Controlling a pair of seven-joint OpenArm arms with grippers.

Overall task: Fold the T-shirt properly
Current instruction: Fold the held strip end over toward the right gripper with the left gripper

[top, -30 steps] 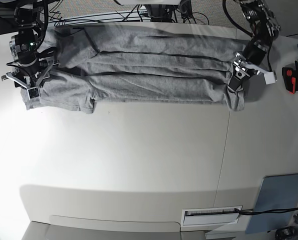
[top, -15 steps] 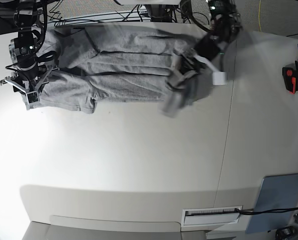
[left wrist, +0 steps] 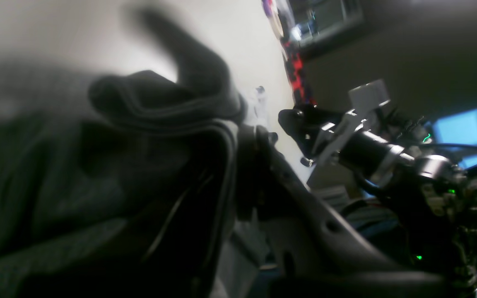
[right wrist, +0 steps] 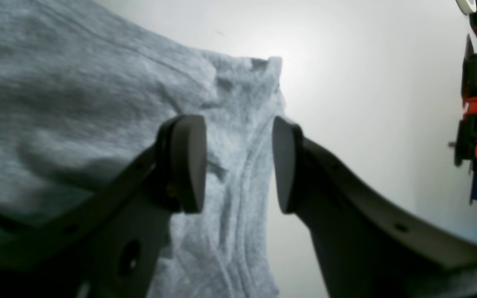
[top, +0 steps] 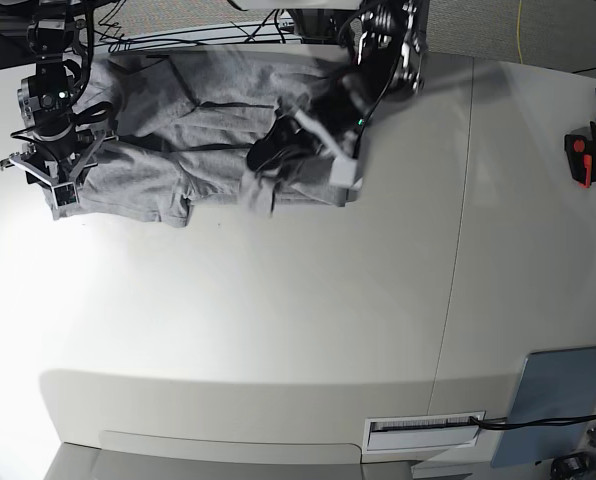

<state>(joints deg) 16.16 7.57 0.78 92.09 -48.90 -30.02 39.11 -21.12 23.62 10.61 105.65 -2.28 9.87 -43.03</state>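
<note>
The grey T-shirt (top: 178,130) lies bunched in long folds along the table's far edge. My left gripper (top: 270,155) is shut on the T-shirt's edge and holds it lifted and doubled back over the middle of the garment. In the left wrist view the pinched fabric (left wrist: 160,111) hangs in dark folds right at the fingers (left wrist: 263,165). My right gripper (top: 60,178) stands open at the T-shirt's left end. In the right wrist view its two pads (right wrist: 189,161) straddle a wrinkled edge of the T-shirt (right wrist: 77,82) without closing on it.
Red and black tools (top: 586,155) lie at the table's right edge. A blue-grey pad (top: 563,398) sits at the front right, beside a white labelled slot (top: 423,432). Cables (top: 228,35) run behind the shirt. A seam (top: 456,270) crosses the white table.
My left gripper has swung from the table's right side to the left, dragging the T-shirt's right end back over the garment. The right gripper has stayed put and open.
</note>
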